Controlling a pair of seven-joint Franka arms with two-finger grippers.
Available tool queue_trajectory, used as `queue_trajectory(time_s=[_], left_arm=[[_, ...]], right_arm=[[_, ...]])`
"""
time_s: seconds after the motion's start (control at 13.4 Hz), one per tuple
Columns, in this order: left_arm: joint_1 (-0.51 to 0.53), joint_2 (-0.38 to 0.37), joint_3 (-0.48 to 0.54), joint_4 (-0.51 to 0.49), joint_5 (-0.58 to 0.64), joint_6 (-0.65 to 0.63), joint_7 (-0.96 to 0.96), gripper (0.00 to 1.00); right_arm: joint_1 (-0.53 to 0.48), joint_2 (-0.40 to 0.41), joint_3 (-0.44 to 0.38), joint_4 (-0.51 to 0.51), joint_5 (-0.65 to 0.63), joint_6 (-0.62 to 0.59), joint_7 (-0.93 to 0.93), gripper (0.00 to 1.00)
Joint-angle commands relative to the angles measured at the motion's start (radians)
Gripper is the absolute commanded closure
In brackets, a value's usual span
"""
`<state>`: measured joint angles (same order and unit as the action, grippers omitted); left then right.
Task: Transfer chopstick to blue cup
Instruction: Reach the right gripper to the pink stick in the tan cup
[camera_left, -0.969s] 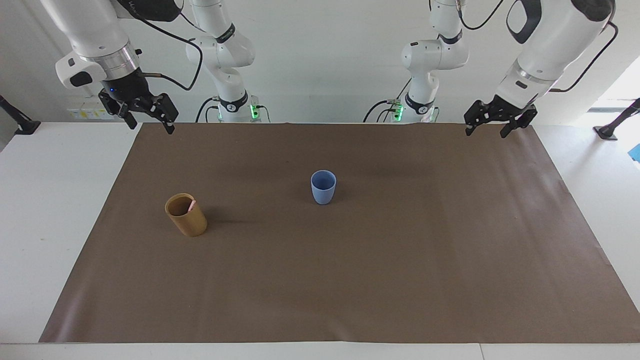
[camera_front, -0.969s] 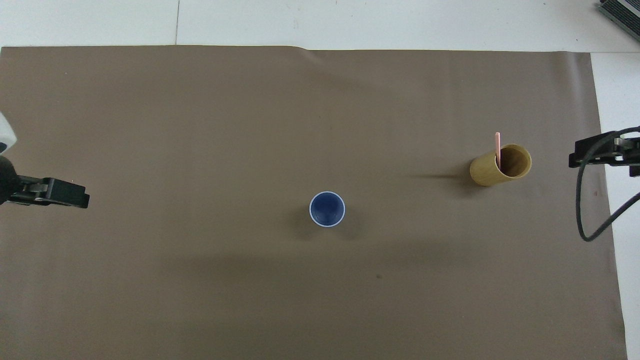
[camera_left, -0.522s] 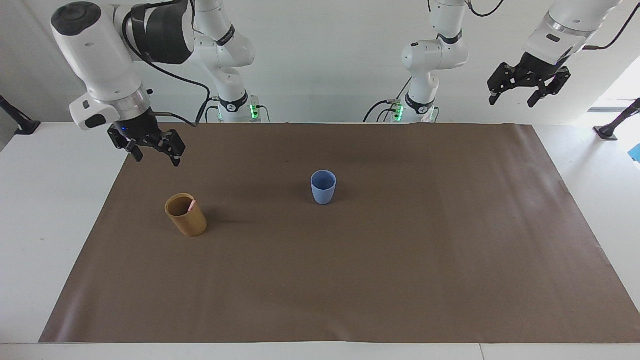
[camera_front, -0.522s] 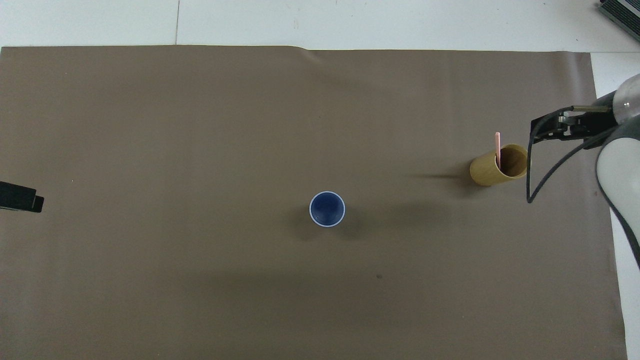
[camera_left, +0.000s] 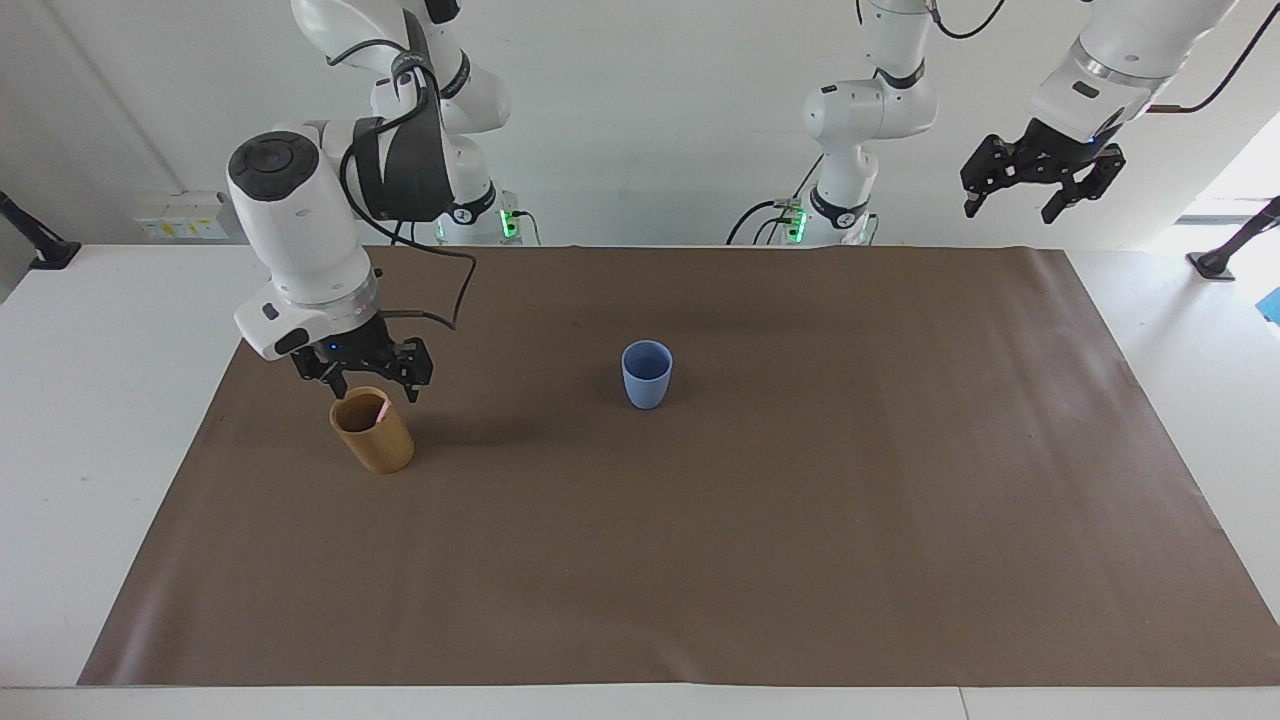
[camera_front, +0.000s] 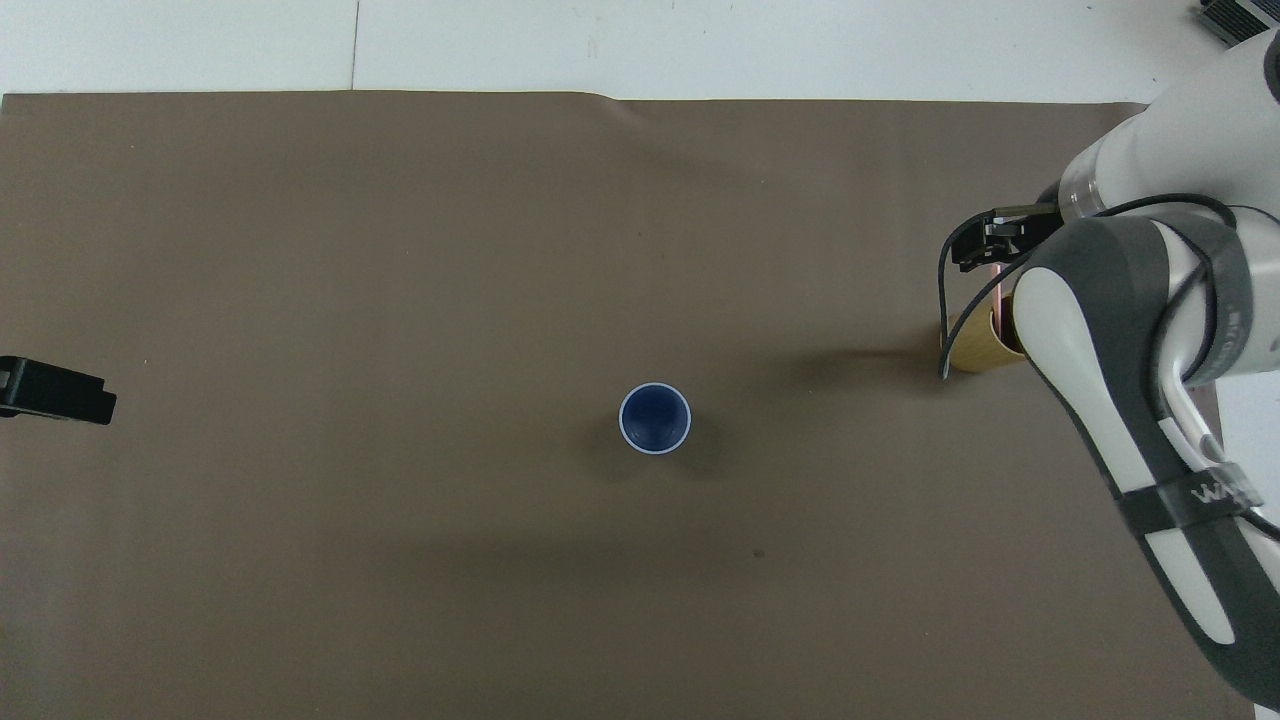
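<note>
overhead: chopstick (camera_front: 999, 297) in tan cup (camera_front: 975, 348)

Right gripper (camera_left: 370, 388) hangs with jaws apart directly over the tan cup (camera_left: 375, 440), whose rim and leaning chopstick (camera_left: 382, 411) obstruct descent, while the mat (camera_left: 800, 520) between it and the blue cup (camera_left: 646, 375) lies unobstructed.

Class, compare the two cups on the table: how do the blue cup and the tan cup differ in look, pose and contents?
The blue cup is shorter and tapers to its base; the tan cup is a taller, straight cylinder. The blue cup looks empty; the tan cup holds a pink chopstick. The right end effector hangs over the tan cup; nothing is over the blue cup. Both rest on the brown mat, mouths open upward.
</note>
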<state>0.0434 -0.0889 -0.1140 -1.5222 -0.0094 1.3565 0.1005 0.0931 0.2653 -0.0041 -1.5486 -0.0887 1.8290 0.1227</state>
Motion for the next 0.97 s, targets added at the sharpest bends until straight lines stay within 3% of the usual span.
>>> queue_trajectory(time_s=[0.0, 0.37, 0.52, 0.67, 0.75, 0.89], left_arm=[[0.004, 0.008, 0.010, 0.014, -0.038, -0.005, 0.001, 0.00], [0.007, 0.008, 0.020, 0.034, -0.060, -0.010, 0.004, 0.00], [0.004, 0.006, 0.019, 0.036, -0.017, -0.020, 0.007, 0.00], [0.000, 0.001, 0.016, 0.036, 0.020, -0.016, 0.010, 0.00], [-0.003, 0.000, 0.017, 0.036, 0.022, -0.017, 0.010, 0.00], [0.006, -0.003, 0.019, 0.033, 0.008, -0.008, 0.004, 0.00]], right_arm=[[0.007, -0.005, 0.004, -0.039, -0.028, 0.022, 0.005, 0.28], [0.013, -0.014, 0.004, -0.091, -0.141, 0.078, -0.064, 0.32], [0.017, -0.015, 0.004, -0.091, -0.146, 0.067, -0.066, 0.51], [0.023, -0.015, 0.004, -0.088, -0.148, 0.068, -0.064, 0.91], [0.023, -0.018, 0.004, -0.088, -0.148, 0.070, -0.064, 1.00], [0.016, -0.035, 0.004, -0.085, -0.148, 0.070, -0.064, 1.00]])
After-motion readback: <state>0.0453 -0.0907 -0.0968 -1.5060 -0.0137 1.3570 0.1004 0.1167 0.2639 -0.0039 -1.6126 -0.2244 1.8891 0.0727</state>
